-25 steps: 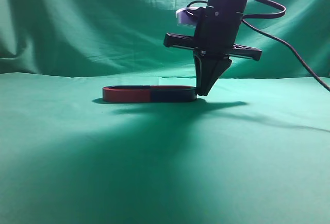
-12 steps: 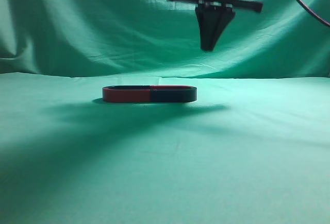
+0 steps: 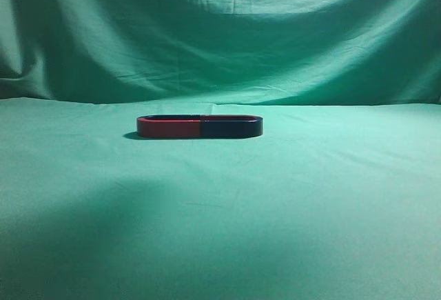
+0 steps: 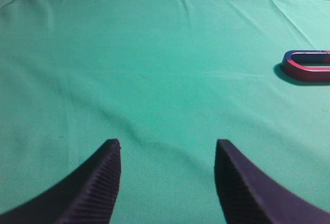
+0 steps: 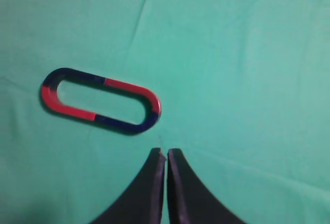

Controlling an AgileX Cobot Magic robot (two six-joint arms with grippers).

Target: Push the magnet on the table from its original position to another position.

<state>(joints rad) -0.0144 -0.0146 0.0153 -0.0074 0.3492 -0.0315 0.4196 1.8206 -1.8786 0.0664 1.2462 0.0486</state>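
Note:
The magnet (image 3: 199, 126) is a flat oval ring, half red and half dark blue, lying on the green cloth in the middle of the exterior view. It also shows in the right wrist view (image 5: 100, 100) and at the right edge of the left wrist view (image 4: 307, 65). My right gripper (image 5: 166, 152) is shut and empty, high above the cloth, its tips near the ring's right end in that view. My left gripper (image 4: 167, 144) is open and empty, far left of the magnet. Neither gripper shows in the exterior view.
Green cloth (image 3: 310, 203) covers the table and hangs as a backdrop (image 3: 220, 31) behind it. Folds run across the cloth in the left wrist view.
My right gripper has risen from beside the magnet's right end and left the exterior view at the top. The magnet has stayed in place.

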